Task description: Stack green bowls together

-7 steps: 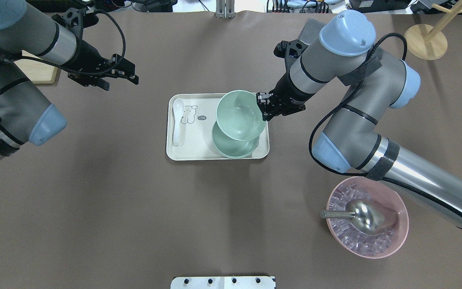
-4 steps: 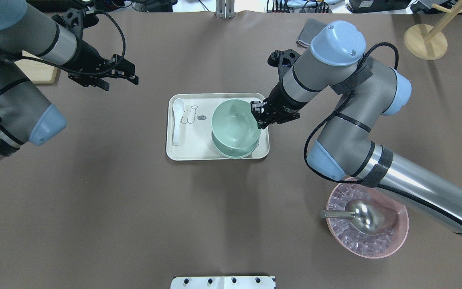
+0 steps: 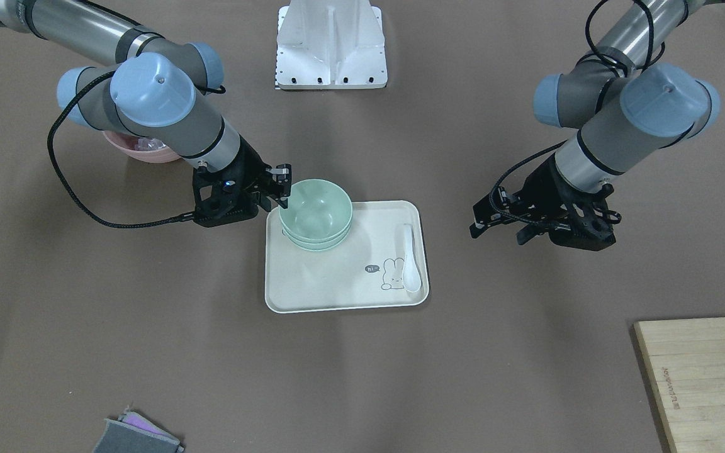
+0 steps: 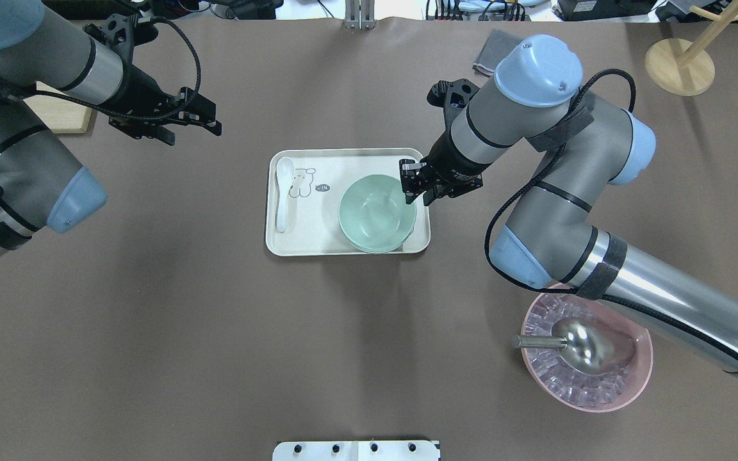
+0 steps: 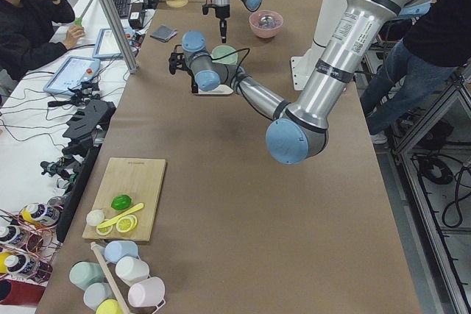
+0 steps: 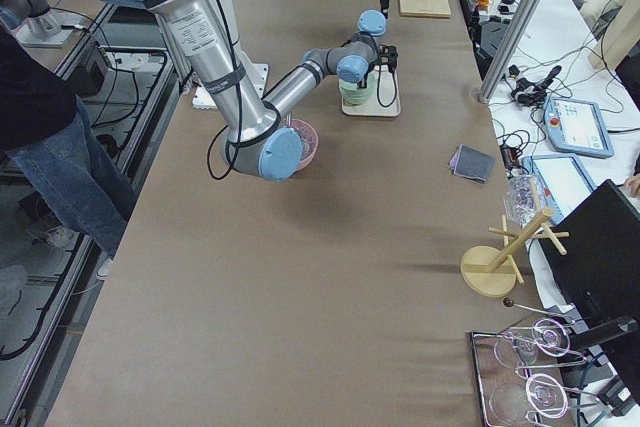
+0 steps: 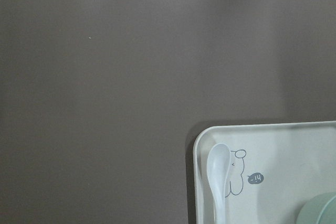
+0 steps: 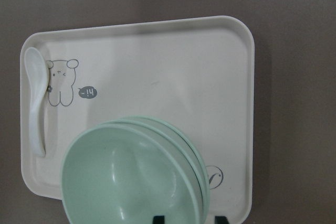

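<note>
- Three green bowls (image 4: 377,214) nested in one stack on the tray (image 4: 311,237), mid-worktop (image 4: 151,320), at the tray end nearer the worktop's right edge.
- Right fingers (image 4: 409,186): parted, straddling the top bowl's rim.
- Left fingers (image 4: 210,123): spread, empty, toward the far left corner.

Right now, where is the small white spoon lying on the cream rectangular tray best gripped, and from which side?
Likely across its slim handle, coming straight down: the small white spoon lies flat, handle toward the robot, close to the cream rectangular tray's left rim, so a sideways approach is blocked.
</note>
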You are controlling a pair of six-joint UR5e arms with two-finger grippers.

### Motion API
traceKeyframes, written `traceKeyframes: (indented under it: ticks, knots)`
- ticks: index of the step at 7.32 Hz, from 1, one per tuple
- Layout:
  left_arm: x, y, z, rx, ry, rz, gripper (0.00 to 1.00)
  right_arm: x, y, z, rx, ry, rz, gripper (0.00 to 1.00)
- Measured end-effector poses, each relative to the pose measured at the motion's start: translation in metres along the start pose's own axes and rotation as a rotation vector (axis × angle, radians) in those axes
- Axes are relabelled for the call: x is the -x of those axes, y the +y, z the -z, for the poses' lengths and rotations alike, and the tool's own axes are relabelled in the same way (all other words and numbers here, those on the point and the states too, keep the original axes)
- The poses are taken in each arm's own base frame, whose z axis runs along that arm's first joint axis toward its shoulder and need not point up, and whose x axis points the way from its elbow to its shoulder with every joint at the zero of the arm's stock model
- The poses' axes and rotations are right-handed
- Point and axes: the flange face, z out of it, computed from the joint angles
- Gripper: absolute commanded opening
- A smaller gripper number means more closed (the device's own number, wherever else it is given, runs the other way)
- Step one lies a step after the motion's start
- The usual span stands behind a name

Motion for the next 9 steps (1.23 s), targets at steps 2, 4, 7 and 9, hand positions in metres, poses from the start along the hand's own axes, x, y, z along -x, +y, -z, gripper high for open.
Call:
traceKeyframes:
  ticks: [2, 4, 7, 9]
  knots:
    - [0.0, -0.001, 0.001, -0.001, 0.0, 0.001, 0.98, -0.006, -0.012, 0.017, -0.017, -0.005, -0.016, 1.0]
    - [0.02, -0.022, 0.026, -0.036, -0.036, 0.038, 0.98, -0.035, -0.038, 0.057, -0.025, -0.015, -0.066, 1.0]
    - [0.105, -0.084, 0.112, -0.061, -0.23, -0.031, 0.98, -0.153, -0.089, 0.126, -0.116, 0.068, -0.122, 1.0]
    - [0.182, -0.101, 0.176, -0.068, -0.319, -0.085, 0.98, -0.252, -0.111, 0.175, -0.116, 0.233, -0.016, 1.0]
